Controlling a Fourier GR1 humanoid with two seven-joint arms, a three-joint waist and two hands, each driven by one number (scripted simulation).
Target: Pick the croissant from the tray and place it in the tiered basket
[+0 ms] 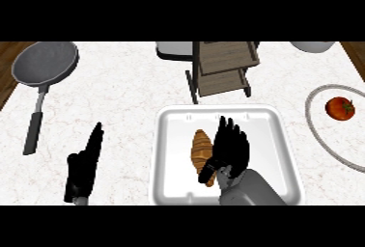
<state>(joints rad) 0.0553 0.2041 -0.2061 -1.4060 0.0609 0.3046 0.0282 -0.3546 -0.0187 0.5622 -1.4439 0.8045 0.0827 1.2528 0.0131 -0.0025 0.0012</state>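
**Right hand over croissant on tray**

Nearest the viewer, the grey right forearm comes in from the near edge and ends in the black right hand (pixel 230 144), which sits over the white tray (pixel 285 144). Its fingers are stretched out toward the far side, while the thumb reaches left and lies across the near end of the croissant (pixel 201 147). No closed grasp on the pastry is visible. The croissant lies lengthwise on the tray floor, left of centre, just beside the fingers.

The left hand (pixel 84 164) rests on the marble counter (pixel 121 96) left of the tray, fingers straight, holding nothing.

Beyond the tray stands the wooden tiered basket (pixel 224 67). A grey frying pan (pixel 44 65) lies far left, handle pointing near. At the right edge, a tomato (pixel 340 108) sits on a plate (pixel 314 120).
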